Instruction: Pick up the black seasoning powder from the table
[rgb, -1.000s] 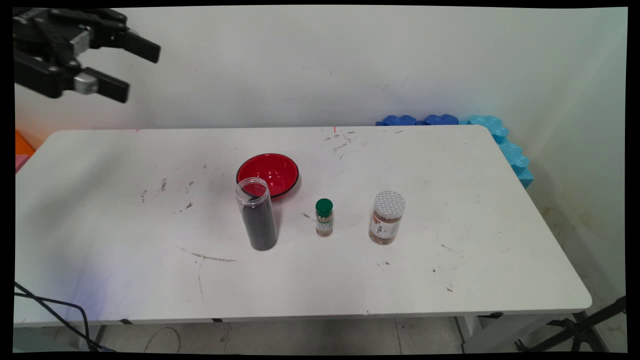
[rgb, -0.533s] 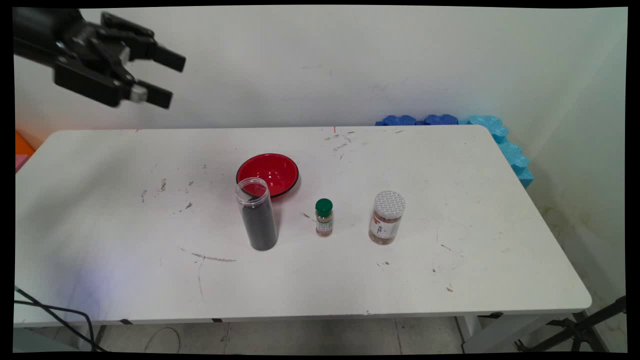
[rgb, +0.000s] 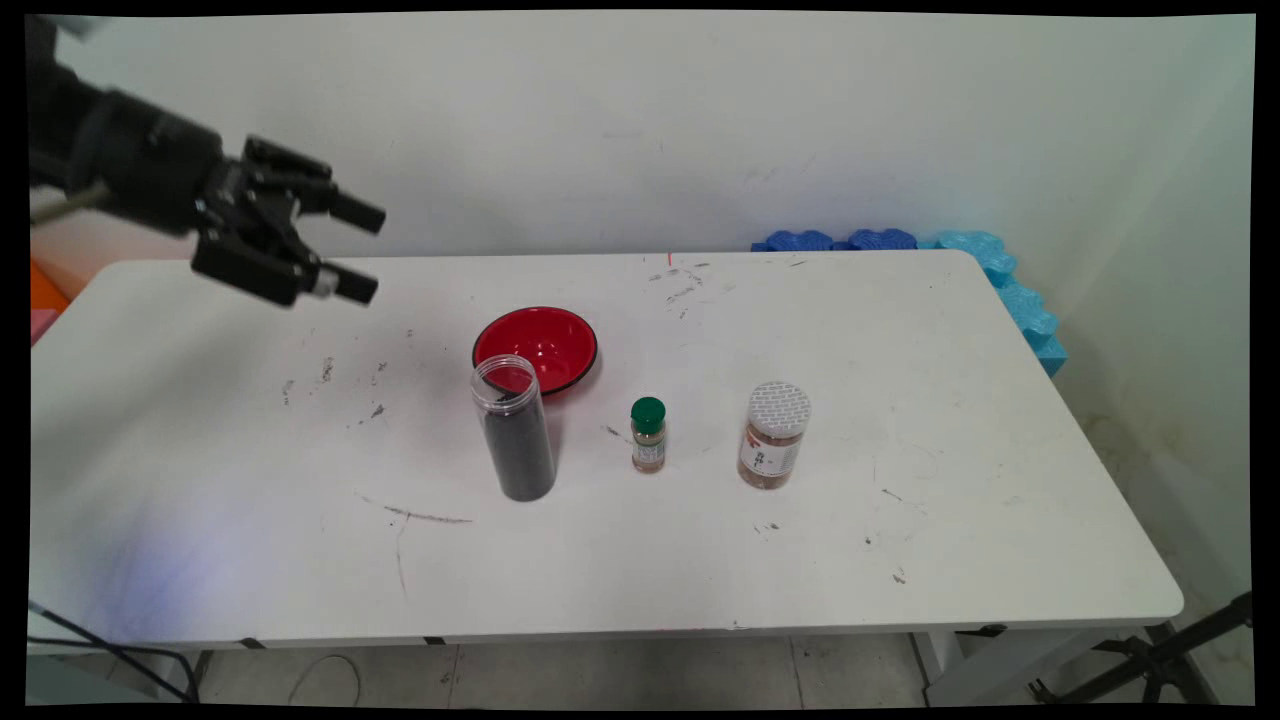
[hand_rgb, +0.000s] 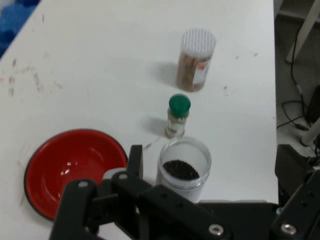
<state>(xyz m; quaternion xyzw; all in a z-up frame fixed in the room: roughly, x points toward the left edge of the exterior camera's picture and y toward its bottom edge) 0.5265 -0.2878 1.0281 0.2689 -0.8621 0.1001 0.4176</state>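
White table (rgb: 900, 330), flat matte top, scuffed with dark marks and smears; near edge rounded. Its left end is partly covered by the arm in the main view, and the hand view shows only a piece of it.

Blue foam pieces (rgb: 1000, 270) with wavy, bumpy edges sit behind the far right corner, mostly hidden by the table edge.

Gripper (rgb: 365, 250), black, hard plastic and metal linkage, hovers above the table's far left part, well apart from everything standing on it. Fingers spread wide, nothing between them. In the hand view both fingers show, one left of the clear jar; the other is at the right edge of the table.

Red bowl (rgb: 535, 347), glossy, round, dark rim, nothing visible inside. Front rim hidden behind the jar in the main view; bottom edge covered by the linkage in the hand view.

Clear jar (rgb: 514, 428), tall plastic cylinder, no lid, filled most of the way with dark grainy stuff, just in front of the bowl, upright.

Grey-lidded jar (rgb: 774, 435), squat, textured cap, brownish contents, label unreadable, farthest right.

Green-capped bottle (rgb: 648, 435), small, label unreadable, between the two jars.
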